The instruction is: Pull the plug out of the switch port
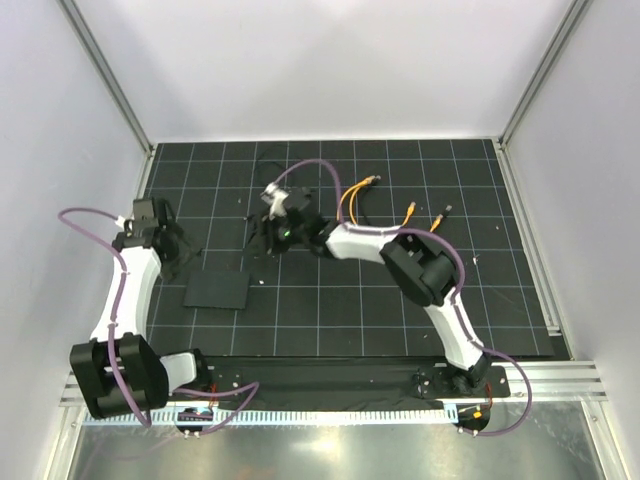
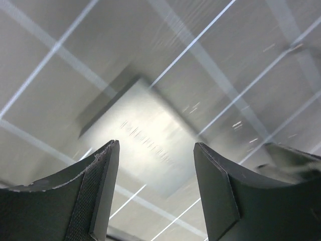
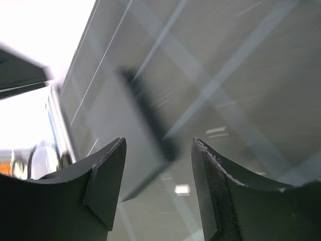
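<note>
Top external view: the left hand (image 1: pixel 165 238) hangs over the left side of the table (image 1: pixel 400 300), just beyond the switch (image 1: pixel 217 290), a flat black box lying on the dark gridded surface close to the left arm. The right hand (image 1: pixel 268 238) reaches to mid-table, near the switch's far right corner but apart from it. Both wrist views show fingers spread wide with nothing between them. The left wrist view looks down on a flat, glare-washed box, blurred. Orange cables (image 1: pixel 352 195) lie farther right, well apart from the switch.
</note>
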Controlling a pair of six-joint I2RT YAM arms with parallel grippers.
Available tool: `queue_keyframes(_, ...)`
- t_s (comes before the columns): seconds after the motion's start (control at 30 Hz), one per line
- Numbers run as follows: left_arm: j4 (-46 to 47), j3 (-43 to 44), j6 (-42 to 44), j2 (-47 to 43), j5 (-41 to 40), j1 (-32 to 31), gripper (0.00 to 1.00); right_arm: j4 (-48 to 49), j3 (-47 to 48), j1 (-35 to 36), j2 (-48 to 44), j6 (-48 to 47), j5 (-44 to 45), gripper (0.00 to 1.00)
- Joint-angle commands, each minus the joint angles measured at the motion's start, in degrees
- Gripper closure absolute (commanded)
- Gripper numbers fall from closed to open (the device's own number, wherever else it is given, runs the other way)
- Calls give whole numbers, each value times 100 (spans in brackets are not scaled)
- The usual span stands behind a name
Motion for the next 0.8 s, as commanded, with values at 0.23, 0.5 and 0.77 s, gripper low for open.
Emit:
queue_keyframes(0.23,-56,-1113,-261,-439,389,322,32,-73,-714,1443,-756,-295,1253,33)
queue_keyframes(0.5,251,-1421,-578,-518,416,603,29,-142,-1023,1699,-879,-180,1859,33)
queue_keyframes(0.77,585,-1781,-850,-430,477,656,32,-11,-1024,1690,-801,83,1843,35)
